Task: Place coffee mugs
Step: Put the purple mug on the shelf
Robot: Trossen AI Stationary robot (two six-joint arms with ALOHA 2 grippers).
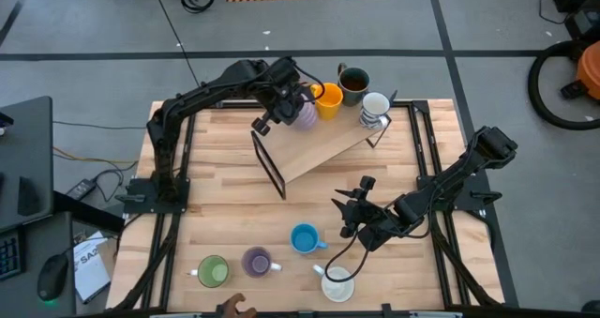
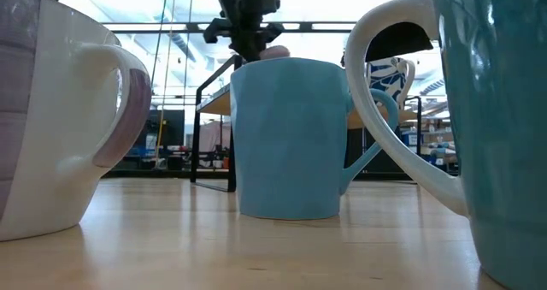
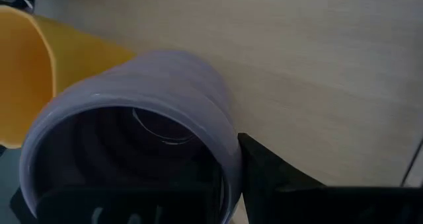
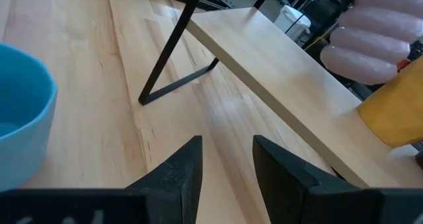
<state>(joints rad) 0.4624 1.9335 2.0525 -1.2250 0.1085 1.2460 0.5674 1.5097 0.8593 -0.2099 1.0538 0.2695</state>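
Note:
A raised wooden shelf (image 1: 314, 149) stands at the table's far side. On it are an orange mug (image 1: 328, 100), a dark mug (image 1: 353, 83) and a white, blue-patterned mug (image 1: 375, 107). My left gripper (image 1: 292, 102) is shut on a pale purple mug (image 1: 306, 115) at the shelf's far left end, next to the orange mug (image 3: 26, 72). Near the table's near edge stand a green mug (image 1: 213, 271), a second purple mug (image 1: 257, 261), a blue mug (image 1: 304, 238) and a white mug (image 1: 337, 285). My right gripper (image 1: 354, 211) is open, well above the table just right of the blue mug (image 4: 20, 112). My left gripper holds the pale purple mug by its rim (image 3: 228, 151), one finger (image 3: 271, 174) outside the wall and the other inside the hollow. The fingers come from above, pointing down. The mug is upright, its base at the shelf top; whether it rests there, I cannot tell.
The shelf has dark metal legs (image 1: 270, 163) and slants across the table's far half. Black frame rails (image 1: 427, 159) run along both table sides. In the low view the blue mug (image 2: 291, 136) stands between the purple mug (image 2: 51, 110) and a teal-walled mug (image 2: 504, 110).

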